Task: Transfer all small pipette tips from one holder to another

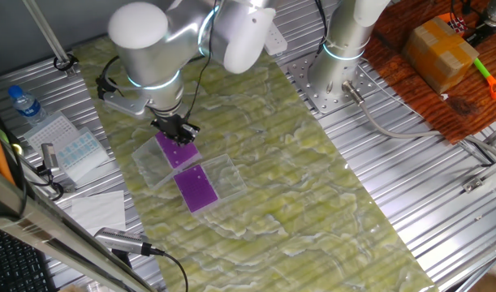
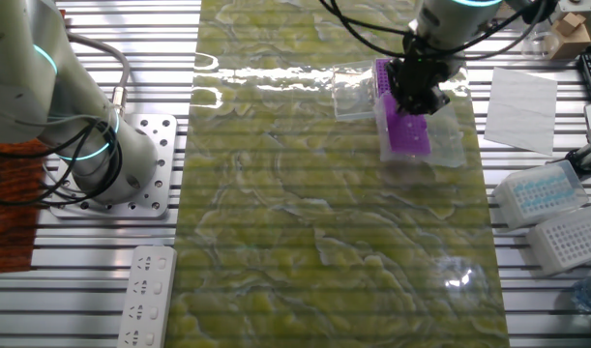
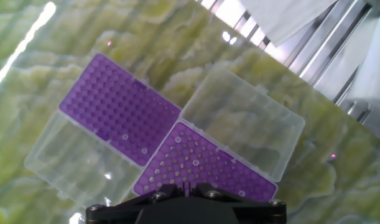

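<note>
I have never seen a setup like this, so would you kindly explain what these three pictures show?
A silver robot arm stands at a table under a green patterned mat. Two pictures come from fixed cameras on different sides; the third looks down from the arm's hand. Its gripper hangs just above two clear plastic boxes with purple hole plates, the near holder and the far holder. The pale dots are small pipette tips. I cannot tell whether the gripper holds anything.

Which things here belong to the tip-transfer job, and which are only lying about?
Belonging to the job:
- near purple rack with pale tips
- far purple rack
- gripper

Lying about:
- water bottle
- power strip
- cardboard box
- white tip boxes
</note>
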Controlling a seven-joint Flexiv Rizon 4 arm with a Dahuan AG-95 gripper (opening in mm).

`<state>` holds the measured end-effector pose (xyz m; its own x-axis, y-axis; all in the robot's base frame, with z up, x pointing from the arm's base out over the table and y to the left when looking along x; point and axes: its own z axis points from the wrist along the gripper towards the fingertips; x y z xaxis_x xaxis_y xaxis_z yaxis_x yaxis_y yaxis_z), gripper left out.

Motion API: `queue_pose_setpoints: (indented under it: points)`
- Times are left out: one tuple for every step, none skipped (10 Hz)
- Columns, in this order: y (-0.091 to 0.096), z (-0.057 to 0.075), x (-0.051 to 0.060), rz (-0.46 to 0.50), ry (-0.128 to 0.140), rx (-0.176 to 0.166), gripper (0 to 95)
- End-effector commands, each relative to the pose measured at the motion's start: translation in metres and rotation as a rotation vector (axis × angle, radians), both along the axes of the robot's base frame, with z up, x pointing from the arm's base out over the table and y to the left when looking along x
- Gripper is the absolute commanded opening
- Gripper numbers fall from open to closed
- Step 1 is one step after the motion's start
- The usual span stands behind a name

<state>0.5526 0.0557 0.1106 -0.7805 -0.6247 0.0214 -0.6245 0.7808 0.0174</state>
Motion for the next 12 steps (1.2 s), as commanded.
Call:
queue_pose_setpoints:
  points:
    - [-0.003, -0.005, 0.002, 0.024, -0.022, 0.002, 0.0]
    - [-0.003, -0.005, 0.002, 0.024, -0.022, 0.002, 0.0]
    - [-0.005, -0.013, 0.004, 0.032, -0.040, 0.002, 0.0]
    - [-0.007, -0.014, 0.004, 0.037, -0.042, 0.001, 0.0]
    - [-0.010, -0.016, 0.005, 0.045, -0.048, 0.003, 0.0]
    - [-0.011, -0.018, 0.005, 0.044, -0.053, 0.003, 0.0]
    - [-0.010, -0.021, 0.006, 0.029, -0.059, 0.007, 0.0]
    - [-0.010, -0.023, 0.006, 0.016, -0.066, 0.008, 0.0]
    - [-0.009, -0.025, 0.007, 0.000, -0.068, 0.013, 0.0]
    - [-0.008, -0.026, 0.007, 0.001, -0.069, 0.013, 0.0]
    - [-0.008, -0.027, 0.007, 0.004, -0.068, 0.013, 0.0]
    - [-0.009, -0.029, 0.007, 0.010, -0.068, 0.012, 0.0]
